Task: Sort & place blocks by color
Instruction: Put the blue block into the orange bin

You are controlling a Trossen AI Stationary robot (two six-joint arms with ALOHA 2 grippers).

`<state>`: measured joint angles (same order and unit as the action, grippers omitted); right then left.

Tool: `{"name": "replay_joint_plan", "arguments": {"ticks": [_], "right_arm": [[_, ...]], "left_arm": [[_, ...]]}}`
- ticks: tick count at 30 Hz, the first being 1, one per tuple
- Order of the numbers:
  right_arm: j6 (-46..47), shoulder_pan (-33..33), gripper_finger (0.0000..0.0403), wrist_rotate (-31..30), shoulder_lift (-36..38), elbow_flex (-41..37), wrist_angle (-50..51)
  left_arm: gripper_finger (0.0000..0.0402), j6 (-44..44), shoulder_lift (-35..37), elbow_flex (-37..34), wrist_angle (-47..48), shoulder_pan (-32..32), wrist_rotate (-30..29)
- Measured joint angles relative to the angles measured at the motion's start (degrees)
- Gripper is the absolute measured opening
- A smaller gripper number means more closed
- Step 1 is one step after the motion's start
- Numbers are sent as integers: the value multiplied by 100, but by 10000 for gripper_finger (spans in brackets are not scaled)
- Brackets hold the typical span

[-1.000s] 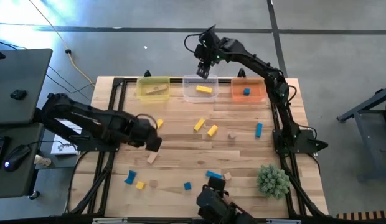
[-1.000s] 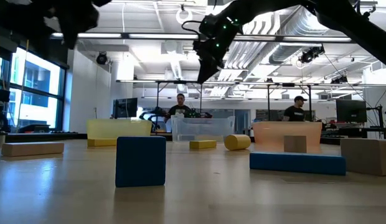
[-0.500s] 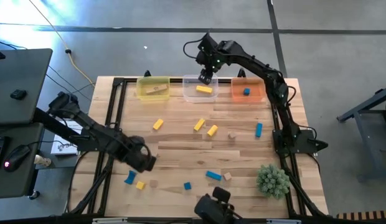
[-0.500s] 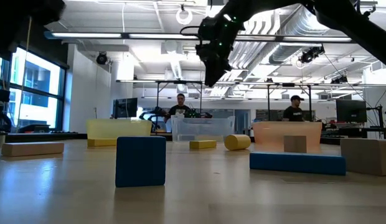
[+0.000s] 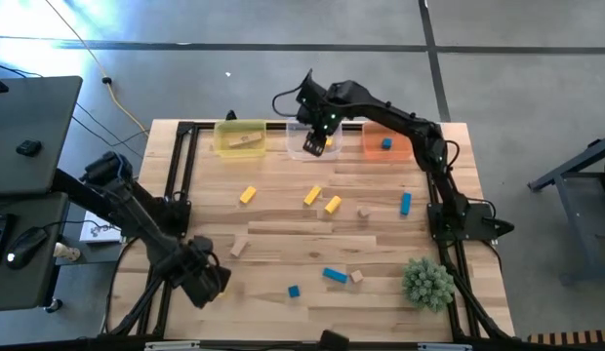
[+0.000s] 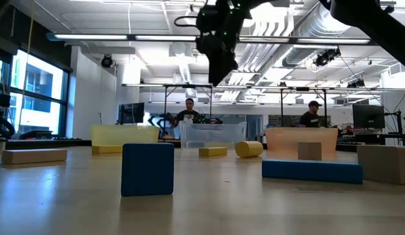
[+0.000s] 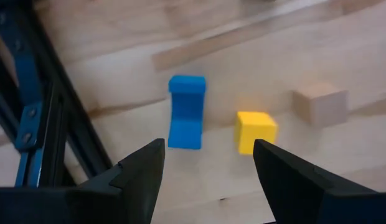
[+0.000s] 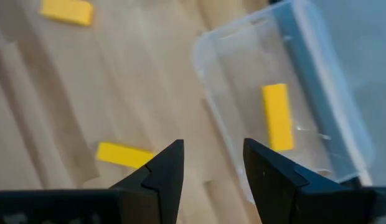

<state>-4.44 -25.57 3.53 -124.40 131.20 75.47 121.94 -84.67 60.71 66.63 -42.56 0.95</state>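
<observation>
Planks of pale wood make up the table (image 5: 283, 210), framed by a dark rail, on a grey concrete floor. Along its far edge stand three tubs: a yellow tub (image 5: 240, 137) holding a tan bar, a clear tub (image 5: 301, 144) holding a yellow bar (image 8: 277, 116), and an orange tub (image 5: 388, 142) holding a blue cube.

My right gripper (image 5: 316, 144) hangs over the clear tub's near rim, fingers parted with nothing between them. My left gripper (image 5: 203, 283) is low at the near left corner, fingers spread wide and empty, over a blue bar (image 7: 185, 112) and a yellow cube (image 7: 255, 130), with a tan cube (image 7: 320, 106) just beyond.

Other blocks lie scattered. Three yellow bars (image 5: 247, 195) sit mid-table, two of them close together. A tan bar (image 5: 238, 247) lies left of centre, a tan cube (image 5: 363, 211) right of centre, and a blue bar (image 5: 406, 203) near the right edge. Toward the near edge are a blue cube (image 5: 294, 291), another blue bar (image 5: 334, 275) and a tan cube touching it. A green spiky ball (image 5: 426, 282) rests at the near right corner.

A desk (image 5: 24, 136) with a mouse stands left of the table. Beyond the table is an open hall with ducts overhead, tall windows, and two people (image 6: 189, 111) standing far back.
</observation>
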Motion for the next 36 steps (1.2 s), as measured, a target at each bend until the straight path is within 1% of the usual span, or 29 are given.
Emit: {"name": "replay_joint_plan", "arguments": {"ticks": [6,11,21,28,32,36], "right_arm": [[148,439,154,-2,0,0,20],[211,723,154,-2,0,0,20],[360,1013,154,-9,0,0,19],[467,1080,154,-46,0,0,52],[464,1128,154,-48,0,0,97],[467,1180,154,-48,0,0,109]], "left_arm": [[234,358,-135,0,-2,-386,13],[234,543,-319,0,-21,-565,33],[234,565,-706,0,-147,-562,56],[234,556,-1211,0,-493,-560,56],[234,551,-1425,0,-496,-559,328],[234,543,-1514,0,-531,-560,376]]}}
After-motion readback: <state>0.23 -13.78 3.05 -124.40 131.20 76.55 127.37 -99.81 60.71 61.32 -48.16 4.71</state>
